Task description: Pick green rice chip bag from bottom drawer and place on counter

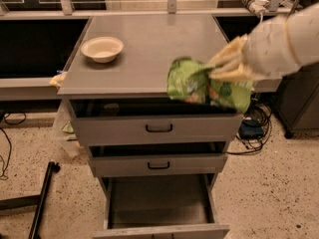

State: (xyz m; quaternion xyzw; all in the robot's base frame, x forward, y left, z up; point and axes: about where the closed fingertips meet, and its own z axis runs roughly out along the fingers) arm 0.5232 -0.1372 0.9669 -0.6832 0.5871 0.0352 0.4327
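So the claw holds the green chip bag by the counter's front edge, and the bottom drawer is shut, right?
No: the camera view shows the bottom drawer pulled open. The claw does hold the green chip bag by the front edge of the counter.

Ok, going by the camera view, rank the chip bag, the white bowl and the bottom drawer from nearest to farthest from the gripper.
The gripper hangs over the front right edge of the counter.
1. Chip bag: pinched in the gripper, hanging to its left.
2. White bowl: on the counter, back left.
3. Bottom drawer: pulled open, low beneath the counter.
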